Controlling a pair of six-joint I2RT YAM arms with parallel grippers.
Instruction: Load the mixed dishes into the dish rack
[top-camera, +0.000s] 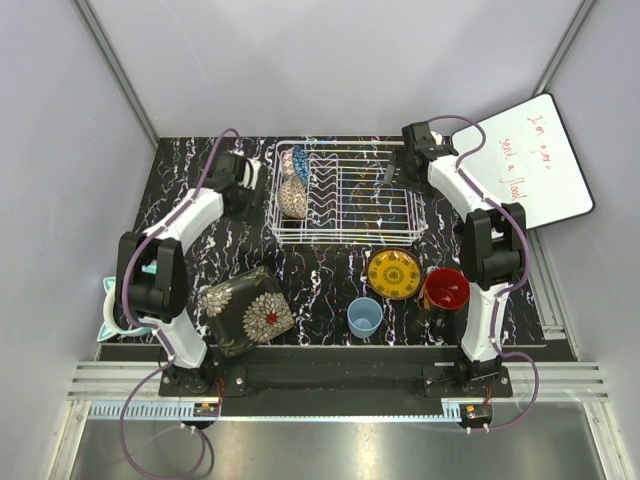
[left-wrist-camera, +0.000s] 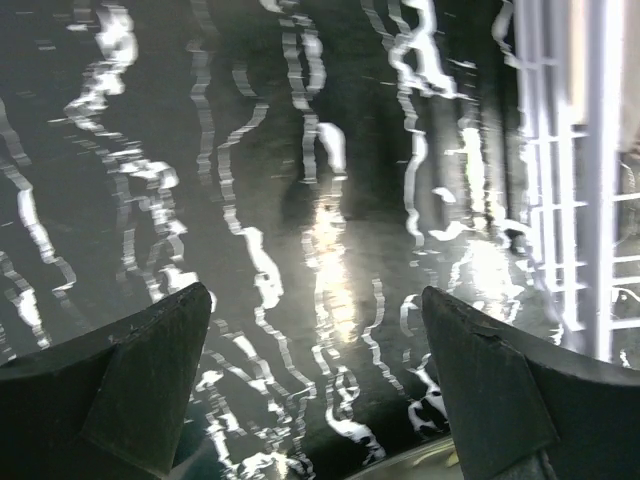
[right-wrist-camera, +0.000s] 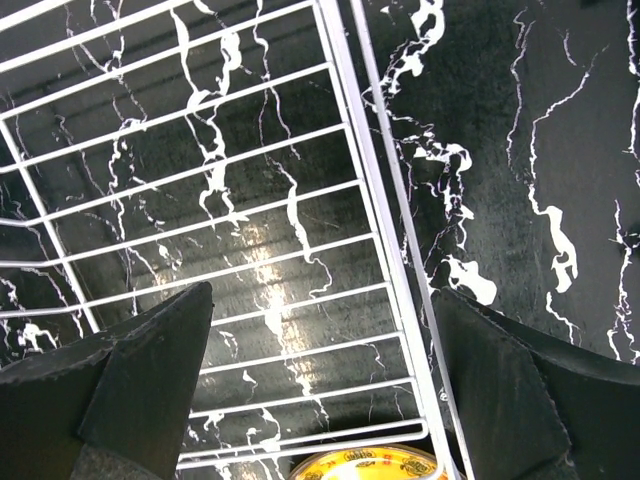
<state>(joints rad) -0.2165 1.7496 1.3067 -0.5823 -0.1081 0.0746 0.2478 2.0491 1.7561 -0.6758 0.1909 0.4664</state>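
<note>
The dish rack (top-camera: 345, 195) stands at the back middle of the black marbled table. A beige patterned bowl (top-camera: 291, 198) and a blue bowl (top-camera: 300, 163) stand on edge at its left end. In front lie the dark square floral plate (top-camera: 245, 310), the yellow plate (top-camera: 393, 273), the light blue cup (top-camera: 365, 317) and the dark mug (top-camera: 445, 290) with a red inside. My left gripper (top-camera: 243, 203) (left-wrist-camera: 315, 292) hangs open over bare table just left of the rack (left-wrist-camera: 580, 200). My right gripper (top-camera: 390, 175) (right-wrist-camera: 322, 292) is open and empty above the rack's right end (right-wrist-camera: 340, 150); the yellow plate (right-wrist-camera: 365, 465) peeks in below.
A white board (top-camera: 535, 160) with red writing leans at the back right. A teal object (top-camera: 115, 310) sits off the table's left edge beside the left arm. Grey walls close in the back and both sides.
</note>
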